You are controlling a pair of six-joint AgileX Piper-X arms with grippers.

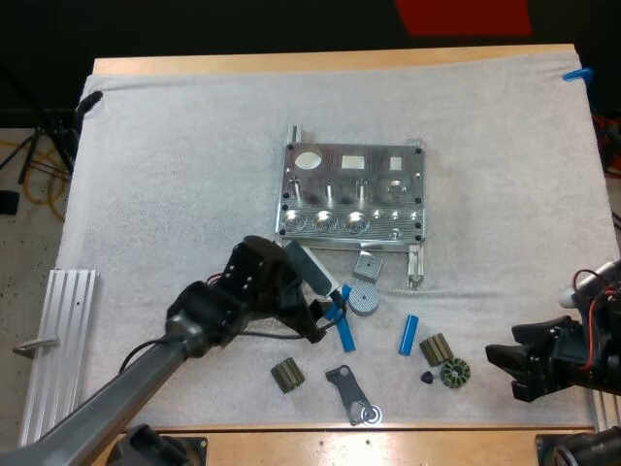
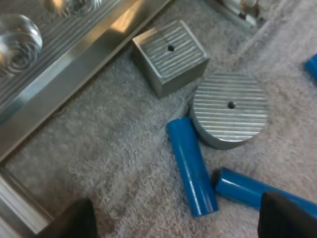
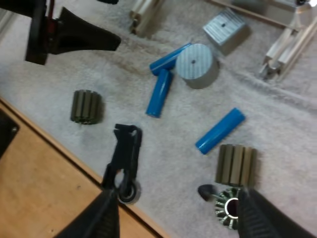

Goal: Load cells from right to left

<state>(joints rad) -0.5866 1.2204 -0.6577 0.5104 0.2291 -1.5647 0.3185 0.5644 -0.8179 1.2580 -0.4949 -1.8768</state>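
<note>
Fixture [image 1: 354, 194], metal, at the middle of the white mat [image 1: 175, 175], with grey square block [image 1: 367, 265] and grey round disc [image 1: 364, 299] just beside its near edge. Cells all loose on the mat, none seated in the fixture: pair of blue cylinders [image 1: 346, 335] close together in a V just beside the disc, under the left gripper [image 1: 328, 316], fingers [image 2: 74, 220] apart and clear of both; lone blue cylinder [image 1: 408, 334] farther right, near a ribbed olive roller [image 1: 436, 349]. Right gripper [image 1: 509, 374] high above the mat's near right, fingers [image 3: 106, 218] spread and holding nothing, just beside a dark toothed ring [image 1: 453, 373].
</note>
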